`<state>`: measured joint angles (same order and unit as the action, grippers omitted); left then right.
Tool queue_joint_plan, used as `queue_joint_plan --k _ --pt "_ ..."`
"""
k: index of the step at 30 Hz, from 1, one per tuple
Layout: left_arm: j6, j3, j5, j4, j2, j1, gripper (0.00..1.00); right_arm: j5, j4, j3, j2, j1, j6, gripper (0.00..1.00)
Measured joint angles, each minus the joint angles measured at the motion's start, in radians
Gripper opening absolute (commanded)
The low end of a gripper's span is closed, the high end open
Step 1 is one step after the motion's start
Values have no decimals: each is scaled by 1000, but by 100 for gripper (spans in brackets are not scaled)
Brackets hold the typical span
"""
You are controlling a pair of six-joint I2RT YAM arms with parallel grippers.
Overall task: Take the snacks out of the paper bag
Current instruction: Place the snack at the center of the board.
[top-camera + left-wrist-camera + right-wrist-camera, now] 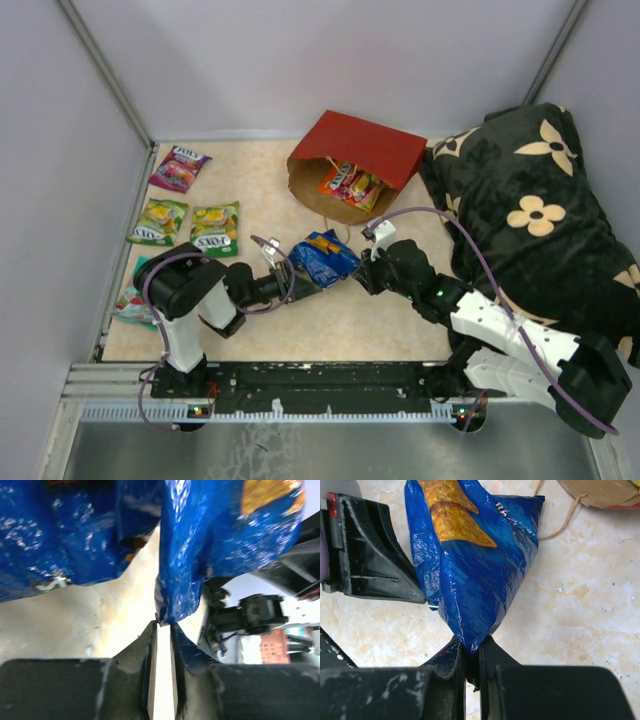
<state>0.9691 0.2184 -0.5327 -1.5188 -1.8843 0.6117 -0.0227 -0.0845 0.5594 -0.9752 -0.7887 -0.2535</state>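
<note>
We see only part of the packets (350, 183) inside the paper bag (362, 148); its wall hides the rest, and the print is too small to read. Teal packet (126, 305) is half under the left arm (185, 290). Left wrist view: chip bag (215, 540) blurred, cut by the top edge. Cushion (545, 215) runs off the right edge. In the right wrist view we get just a corner of the paper bag.

The worktop (250, 320) is a beige, marbled sheet under even light that casts soft shadows. Pale grey walls (60, 200) stand along its left, far and right edges. Slim metal posts (105, 75) rise at the two far corners. A black flowered cushion (530, 210) lies heaped along the right edge. A slotted metal rail (110, 385) runs along the near edge; below it lies what may be a brushed steel sheet (300, 445).
</note>
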Motion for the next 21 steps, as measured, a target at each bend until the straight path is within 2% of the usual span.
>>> queue_joint_plan --k 1,3,7,16,19,21 --pt "-8 0 1 -1 17 0 46 1 0 0 0 0 0 0" --pt "-16 0 5 -5 39 0 54 3 0 0 0 0 0 0" --pt "-24 0 6 -5 40 0 58 6 0 0 0 0 0 0" --pt "-57 36 23 29 34 2 59 7 -9 0 0 0 0 0" --pt "-79 36 34 56 38 4 54 10 -10 0 0 0 0 0" --pt "-85 37 34 53 38 5 44 11 -10 0 -1 0 0 0"
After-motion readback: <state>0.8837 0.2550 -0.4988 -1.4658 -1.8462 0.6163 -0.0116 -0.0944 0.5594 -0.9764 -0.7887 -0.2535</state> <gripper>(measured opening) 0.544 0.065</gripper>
